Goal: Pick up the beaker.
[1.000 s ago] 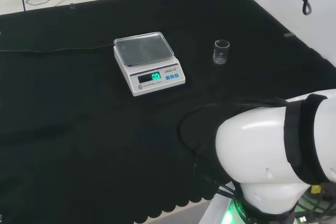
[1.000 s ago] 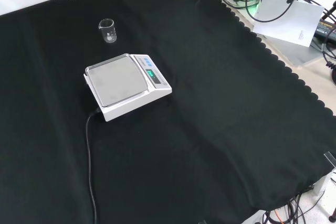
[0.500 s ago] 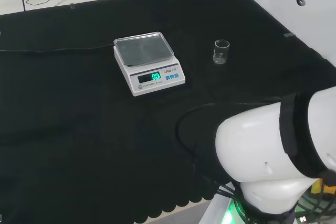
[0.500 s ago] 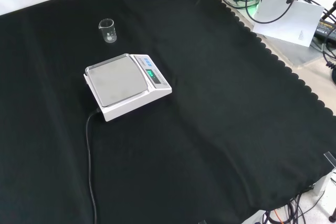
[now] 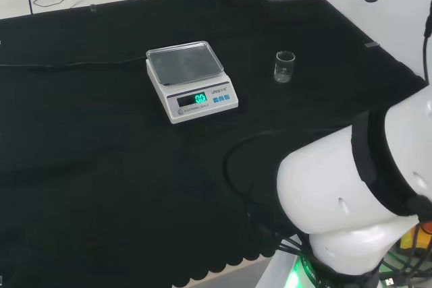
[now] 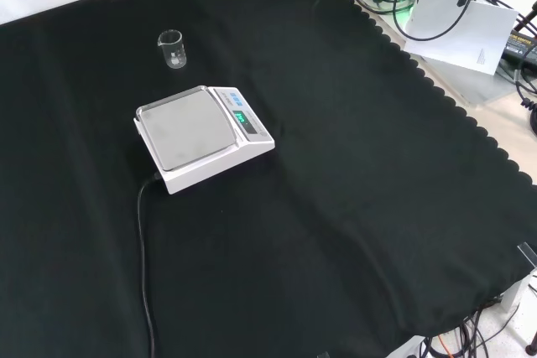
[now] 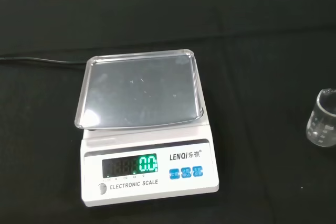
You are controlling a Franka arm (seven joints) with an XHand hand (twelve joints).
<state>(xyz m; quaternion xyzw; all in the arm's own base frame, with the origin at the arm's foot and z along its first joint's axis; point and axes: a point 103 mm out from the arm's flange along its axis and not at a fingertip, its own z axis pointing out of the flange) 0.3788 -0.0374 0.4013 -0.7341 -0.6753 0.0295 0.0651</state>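
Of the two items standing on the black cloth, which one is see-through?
The beaker, a small clear glass vessel standing upright, apart from the scale. The scale is opaque white with a metal pan and lit green display.

Beaker (image 5: pixel 285 67): small, clear glass, upright on the black cloth, apparently empty. Free-standing, nothing touching it. In the head view it stands right of the scale, apart from it; in the front view (image 6: pixel 172 48), beyond the scale.
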